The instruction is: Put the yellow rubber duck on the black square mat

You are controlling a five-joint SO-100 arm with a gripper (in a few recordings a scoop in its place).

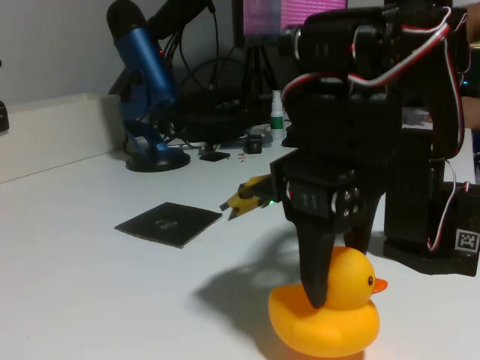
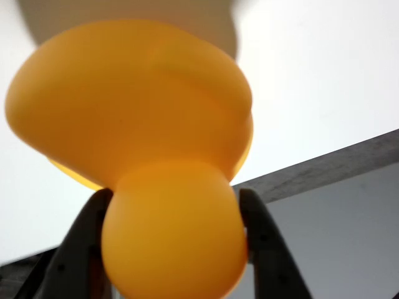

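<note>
Fixed view, left to right. A blue microphone (image 1: 146, 82) stands at the rear left of the white counter (image 1: 75, 247). The mat (image 1: 169, 223) lies flat in the middle ground, bare, with a faint mark at its centre. Just right of it in view is a yellow part of the arm with a green light. At lower right the duck (image 1: 330, 311) is held just off the counter, beak to the right, well apart from the mat. The black arm descends over it, and the end effector (image 1: 319, 289) reaches down to the duck's neck.

Wrist view. Two dark fingers (image 2: 84, 243) flank the duck's head (image 2: 174, 237) on either side, touching it; the end effector is narrowed onto the duck.

Progress, as judged: the grasp looks made, and the duck's base seems to be just off the counter. Lifting further, carrying leftward to the mat and releasing remain.
</note>
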